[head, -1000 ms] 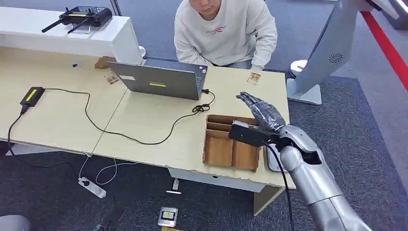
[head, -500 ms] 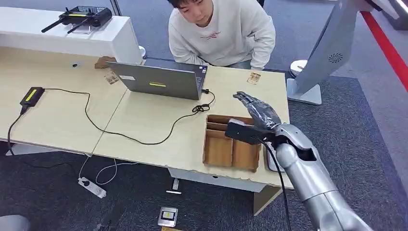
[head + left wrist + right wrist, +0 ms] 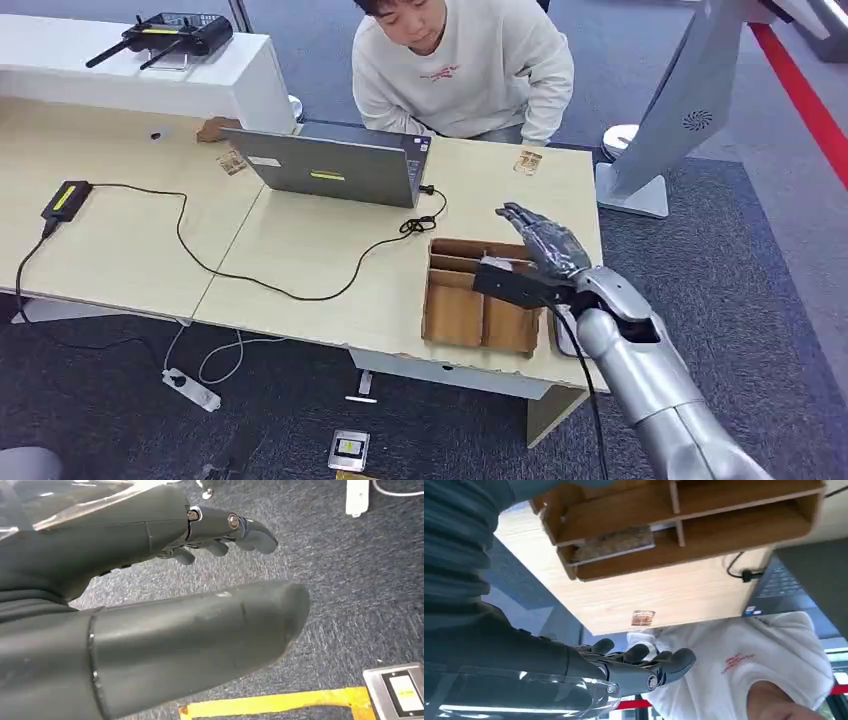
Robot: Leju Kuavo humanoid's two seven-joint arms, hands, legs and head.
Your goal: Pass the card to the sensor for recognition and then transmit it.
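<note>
The right robot hand, dark and jointed, hovers empty with fingers spread above a compartmented wooden tray. A small patterned card lies flat on the pale woodgrain worktop beyond its fingertips. The left robot hand hangs empty, fingers apart, over grey carpet.

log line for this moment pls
right hand: open, empty, over brown wooden compartment tray | left hand: open, hanging above carpet | small patterned card: on desk by person, untouched
</note>
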